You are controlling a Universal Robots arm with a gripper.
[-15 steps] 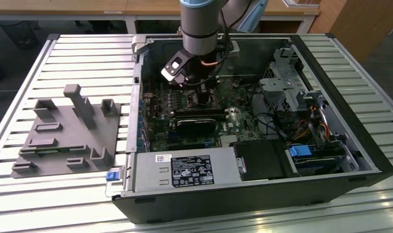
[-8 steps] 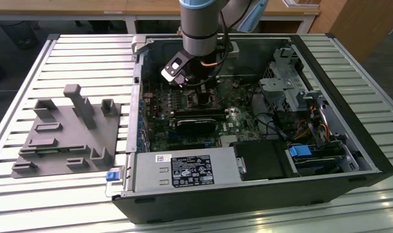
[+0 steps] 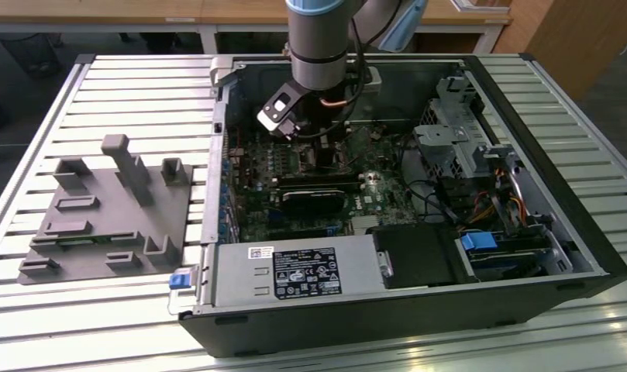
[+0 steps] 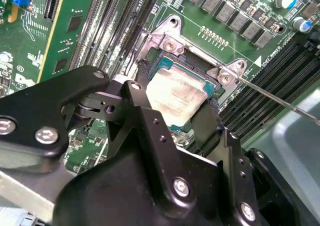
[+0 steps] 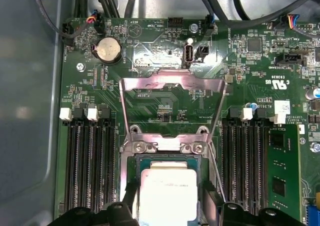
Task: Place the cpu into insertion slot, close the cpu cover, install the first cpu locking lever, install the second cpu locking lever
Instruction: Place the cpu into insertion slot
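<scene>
Resting in the socket [image 5: 165, 159], cpu [image 5: 167, 193] clasped between the fingers [image 4: 205, 128], cpu cover [image 5: 172, 81] raised open.

The motherboard [image 5: 250, 81] carries white print; the power supply [image 3: 241, 275] carries a label.

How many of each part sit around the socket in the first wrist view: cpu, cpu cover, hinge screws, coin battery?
cpu: 1
cpu cover: 1
hinge screws: 2
coin battery: 1
Total: 5
</scene>
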